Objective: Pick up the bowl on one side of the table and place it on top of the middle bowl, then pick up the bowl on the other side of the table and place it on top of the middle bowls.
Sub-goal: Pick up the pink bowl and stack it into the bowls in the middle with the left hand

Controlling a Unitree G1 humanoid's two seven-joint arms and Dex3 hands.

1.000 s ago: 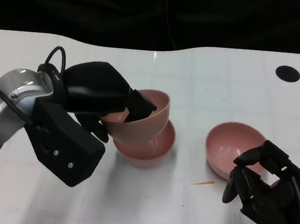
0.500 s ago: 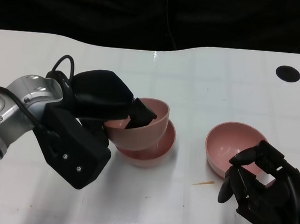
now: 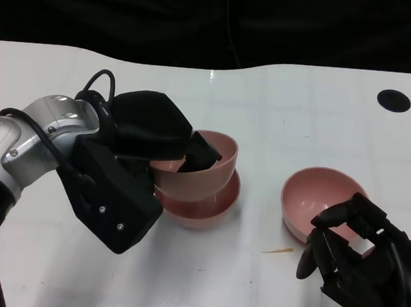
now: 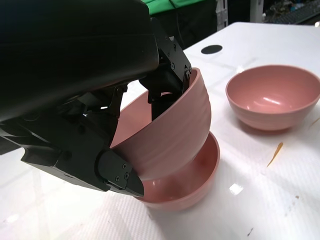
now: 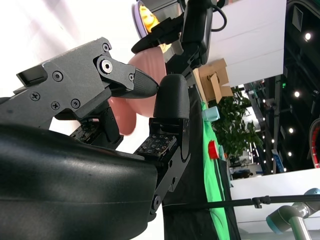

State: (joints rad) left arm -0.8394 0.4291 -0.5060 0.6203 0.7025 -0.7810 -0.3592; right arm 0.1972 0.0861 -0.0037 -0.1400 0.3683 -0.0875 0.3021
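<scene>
Left hand (image 3: pixel 161 132): black, two-fingered, on a silver forearm (image 3: pixel 21 146). It grips a pink ribbed plastic bowl (image 3: pixel 198 168) by the rim, with one finger hooked inside and the other against the outer wall. The held bowl is tilted and is just over a second, matching pink bowl (image 3: pixel 209 203) at the table's middle; the left wrist view shows its underside above the lower bowl's inner wall.

Right hand (image 3: pixel 361 262): black, at the near right corner, fingers curled and apart, holding nothing. It sits just beside the near rim of a third pink bowl (image 3: pixel 323 198), which stands upright and well apart from the other two. From the head view I cannot tell whether the fingers touch that rim.

Surface: a glossy white table (image 3: pixel 279 117) with a black round spot (image 3: pixel 394 101) near its far right edge and a thin orange sliver (image 3: pixel 277 251) lying near the third bowl. A black backdrop runs behind the far edge.

Right wrist view: green cloth (image 5: pixel 215 165), cardboard boxes (image 5: pixel 215 82), a leafy plant (image 5: pixel 237 125) and ceiling lights (image 5: pixel 296 94) in the room beyond.
</scene>
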